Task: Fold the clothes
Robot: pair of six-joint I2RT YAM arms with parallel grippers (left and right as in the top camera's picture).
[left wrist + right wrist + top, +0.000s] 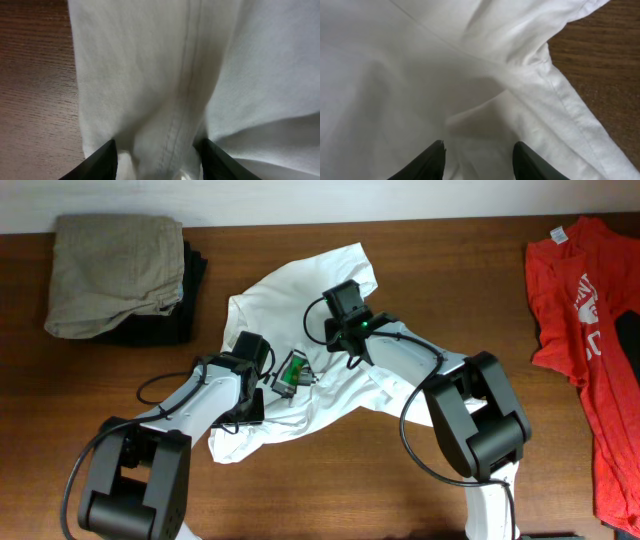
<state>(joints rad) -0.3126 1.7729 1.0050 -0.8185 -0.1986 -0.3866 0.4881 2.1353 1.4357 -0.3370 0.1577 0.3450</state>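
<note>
My wooden table (330,480) holds the white T-shirt (290,290) at centre, a khaki garment (115,270) at ten o'clock and a red T-shirt (590,330) at three. The left gripper (157,155) and right gripper (480,155) stand half-open astride its cloth.

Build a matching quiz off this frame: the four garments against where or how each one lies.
Garments:
1. white T-shirt
2. red T-shirt
3. khaki garment
4. black garment

Places:
A. top of the folded stack at the far left
B. right edge of the table, spread out
C. middle of the table, crumpled
D. under another folded garment, only its edge showing

Pairs: 1-C, 2-B, 3-A, 4-D
</note>
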